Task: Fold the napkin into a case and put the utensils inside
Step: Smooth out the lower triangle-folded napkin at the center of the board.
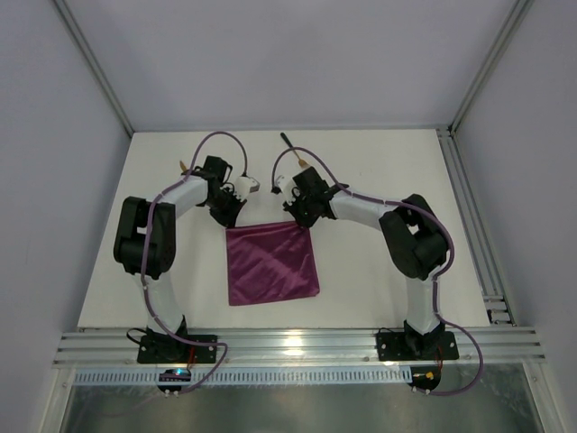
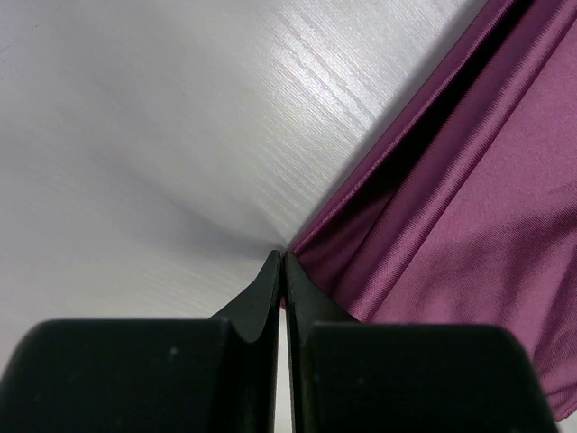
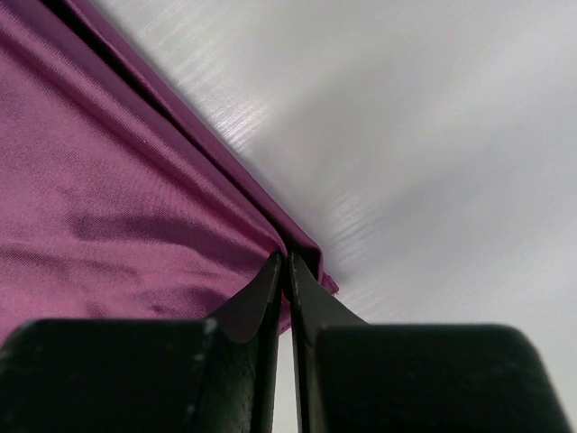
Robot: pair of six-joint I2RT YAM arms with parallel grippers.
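The magenta-purple napkin lies flat on the white table, roughly square. My left gripper is shut on its far left corner; in the left wrist view the closed tips pinch the edge of the cloth. My right gripper is shut on the far right corner; the right wrist view shows the tips closed on the cloth. One utensil with a black handle lies behind the right gripper. A gold tip of the other shows behind the left arm. No case shape is seen.
The white table is framed by metal rails at the right edge and the near edge. Both arms reach inward over the table's middle. Purple cables loop above each wrist.
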